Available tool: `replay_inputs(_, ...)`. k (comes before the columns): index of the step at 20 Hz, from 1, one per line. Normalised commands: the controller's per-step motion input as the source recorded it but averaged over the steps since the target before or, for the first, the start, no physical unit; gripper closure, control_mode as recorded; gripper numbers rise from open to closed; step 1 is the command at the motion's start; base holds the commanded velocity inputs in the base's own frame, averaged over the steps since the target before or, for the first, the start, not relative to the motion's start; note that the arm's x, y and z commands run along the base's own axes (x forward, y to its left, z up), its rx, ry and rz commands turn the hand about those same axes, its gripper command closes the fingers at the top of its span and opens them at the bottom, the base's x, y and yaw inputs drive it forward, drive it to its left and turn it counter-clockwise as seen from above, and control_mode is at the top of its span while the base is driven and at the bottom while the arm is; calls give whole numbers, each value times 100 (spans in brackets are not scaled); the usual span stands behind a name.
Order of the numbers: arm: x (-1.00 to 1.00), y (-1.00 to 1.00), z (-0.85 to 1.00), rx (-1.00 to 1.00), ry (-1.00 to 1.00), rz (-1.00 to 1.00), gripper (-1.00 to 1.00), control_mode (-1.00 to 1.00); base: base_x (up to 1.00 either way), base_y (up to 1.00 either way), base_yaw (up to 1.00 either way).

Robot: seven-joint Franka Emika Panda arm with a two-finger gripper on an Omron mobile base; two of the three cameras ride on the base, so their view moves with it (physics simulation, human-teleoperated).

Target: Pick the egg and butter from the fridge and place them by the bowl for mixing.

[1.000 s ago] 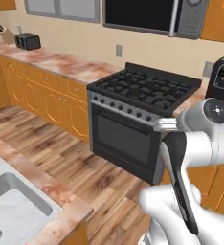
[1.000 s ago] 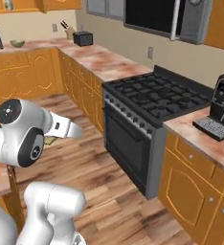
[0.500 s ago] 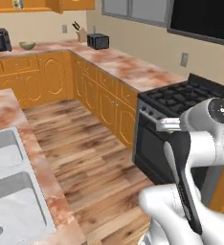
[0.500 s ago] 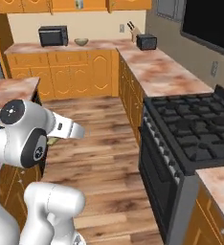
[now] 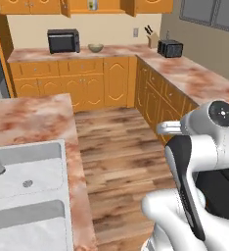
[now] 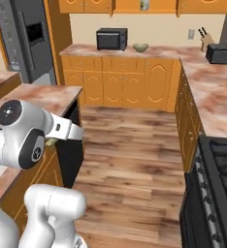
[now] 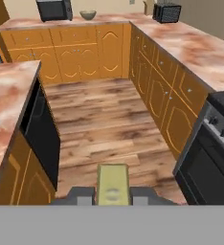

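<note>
Hand view has the butter (image 7: 113, 183) clamped between the jaws of the gripper (image 7: 113, 194), riding above the wood floor. Far ahead, the bowl (image 7: 88, 15) waits on the back worktop (image 7: 104, 20) beside the microwave (image 7: 53, 9). Drive straight, keep the block level, set it just beside the bowl.

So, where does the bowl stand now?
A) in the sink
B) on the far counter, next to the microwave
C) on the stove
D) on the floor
B: the bowl sits on the far counter, just beside the black microwave.
</note>
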Motion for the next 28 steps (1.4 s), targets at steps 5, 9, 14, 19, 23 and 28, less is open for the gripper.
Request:
replay_inputs(5, 0, 0, 0, 0, 0, 0, 100, 100, 100, -69, 16)
replay_inputs(9, 0, 0, 0, 0, 0, 0, 100, 100, 100, -94, 17)
replay_inputs(14, 0, 0, 0, 0, 0, 0, 100, 100, 100, -34, 17)
replay_inputs(19, 0, 0, 0, 0, 0, 0, 100, 100, 100, -17, 12)
replay_inputs(23, 0, 0, 0, 0, 0, 0, 100, 100, 100, -39, 8)
replay_inputs(28, 0, 0, 0, 0, 0, 0, 100, 100, 100, -53, 3)
